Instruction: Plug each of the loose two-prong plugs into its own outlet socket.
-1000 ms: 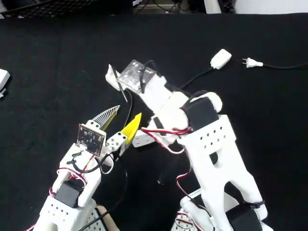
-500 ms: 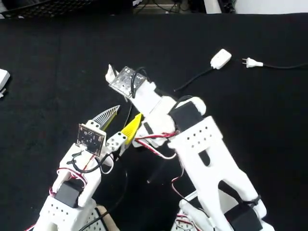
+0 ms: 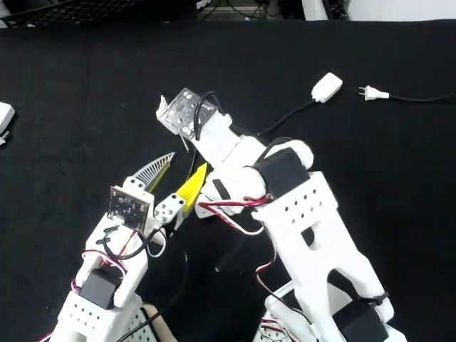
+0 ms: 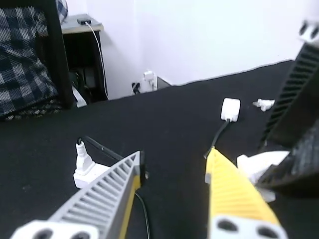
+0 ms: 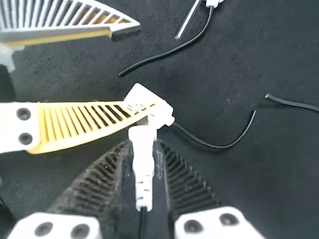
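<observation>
Clamping a white two-prong plug [image 5: 143, 174] between dark fingers [image 5: 182, 174], the right gripper [image 5: 143, 145] holds its nose against a white outlet socket [image 5: 149, 109] on the black table [image 5: 249, 59]. The left gripper [image 4: 174, 158] is part open, its yellow finger [image 5: 75, 124] beside that socket. A second plug [image 3: 372, 92] lies loose near another socket [image 3: 327, 86].

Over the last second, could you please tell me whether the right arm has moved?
Yes. In the high view the right arm has swung left, away from the white socket at the far right, which stayed put.
</observation>
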Controlling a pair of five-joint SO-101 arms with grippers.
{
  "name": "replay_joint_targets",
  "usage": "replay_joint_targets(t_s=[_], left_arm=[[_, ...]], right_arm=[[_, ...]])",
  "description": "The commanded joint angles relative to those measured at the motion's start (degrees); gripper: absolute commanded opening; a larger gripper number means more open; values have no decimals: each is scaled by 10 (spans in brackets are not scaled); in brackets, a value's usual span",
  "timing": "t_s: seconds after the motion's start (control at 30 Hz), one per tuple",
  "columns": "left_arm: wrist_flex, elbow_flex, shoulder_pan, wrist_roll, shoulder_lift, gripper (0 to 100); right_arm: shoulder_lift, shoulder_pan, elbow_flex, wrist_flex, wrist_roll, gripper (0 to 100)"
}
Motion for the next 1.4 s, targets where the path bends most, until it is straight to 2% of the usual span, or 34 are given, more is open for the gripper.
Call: replay_joint_targets(t_s=[0.0,0.5,0.63,0.8,0.93,1.17,1.37], left_arm=[[3,7,3,-4,-1,223],[4,7,2,-4,-1,223],[43,7,-6,-8,-1,223],[98,7,-84,-30,-1,224],[130,7,-116,-35,0,224],[217,7,-48,-41,-1,224],[246,7,-13,-150,0,224]], right_arm=[[-7,-4,-53,2,-21,11],[-3,1,-41,7,-39,11],[-7,62,3,10,-12,11],[-7,164,32,5,28,11],[-7,208,38,5,39,11],[-7,218,76,-1,66,11],[-7,218,125,-36,66,11]])
